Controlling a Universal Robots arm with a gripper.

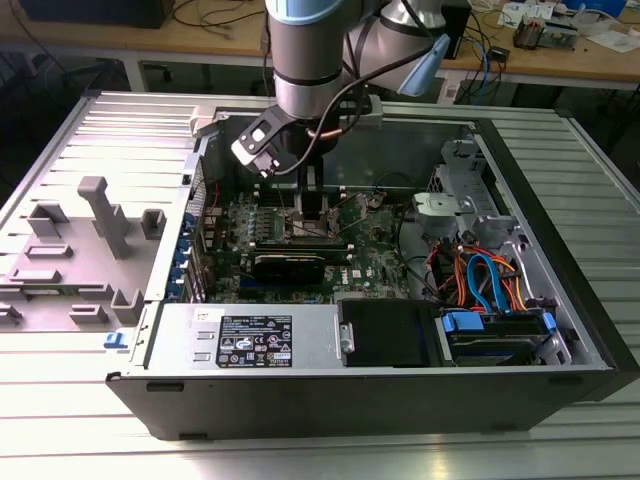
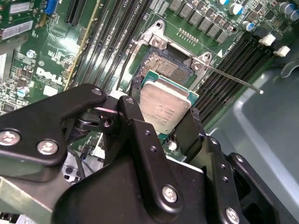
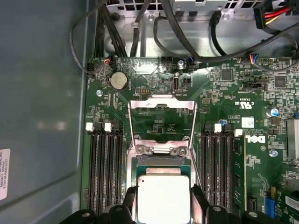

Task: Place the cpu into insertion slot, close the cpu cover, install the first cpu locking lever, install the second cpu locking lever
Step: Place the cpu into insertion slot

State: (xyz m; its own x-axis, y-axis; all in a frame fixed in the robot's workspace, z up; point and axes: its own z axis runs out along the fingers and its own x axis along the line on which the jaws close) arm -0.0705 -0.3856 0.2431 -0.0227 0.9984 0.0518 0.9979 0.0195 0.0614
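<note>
The gripper (image 2: pixel 163 116) pinches the cpu (image 2: pixel 166 105) by two opposite edges, a finger (image 3: pixel 132 199) pressed to each side. The cpu hangs over the insertion slot (image 2: pixel 163 67), part of whose pin field lies bare; whether they touch I cannot tell. The cpu cover (image 3: pixel 162 104) lies flipped open just beyond the slot. Memory slots (image 3: pixel 105 172) flank the socket closely, and a thin locking lever (image 2: pixel 233 79) juts out beside it.

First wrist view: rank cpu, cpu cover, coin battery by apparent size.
1. cpu cover and cpu: they look alike, and the cpu sits nearer the camera, so unranked.
2. coin battery: clearly smallest.
</note>
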